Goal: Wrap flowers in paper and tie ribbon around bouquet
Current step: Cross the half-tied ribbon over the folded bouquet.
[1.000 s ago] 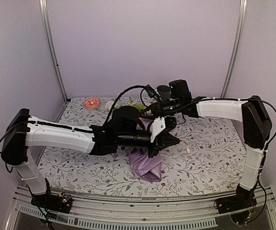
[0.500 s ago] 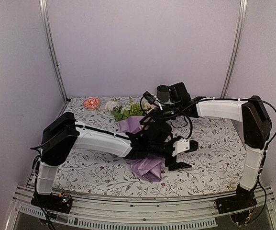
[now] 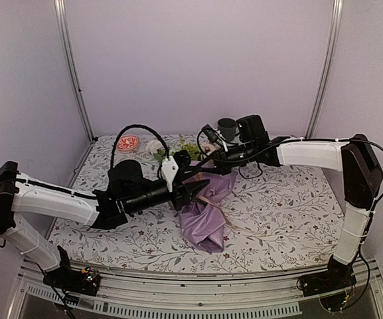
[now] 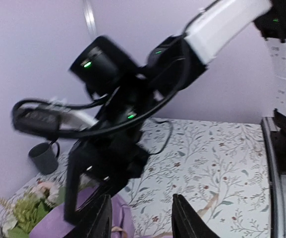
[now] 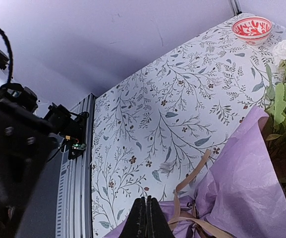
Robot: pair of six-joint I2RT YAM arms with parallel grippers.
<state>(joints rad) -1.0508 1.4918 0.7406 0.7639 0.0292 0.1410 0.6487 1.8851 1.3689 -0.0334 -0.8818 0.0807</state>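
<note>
On table (image 3: 291, 206), mid-way, nearer the near edge: bouquet (image 3: 208, 214) lying flat, lilac paper (image 3: 203, 231) cone, flowers (image 3: 176, 153) aimed at far left corner. Left gripper (image 4: 142, 206) parted, empty, close by the cone. Right gripper (image 5: 145, 208) pinched closed above it. Ribbon (image 5: 195, 173) cinched round the middle, tail loose.

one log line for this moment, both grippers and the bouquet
left gripper: open, nothing held | right gripper: shut, above bouquet | bouquet: lying on cloth, ribbon around paper
</note>
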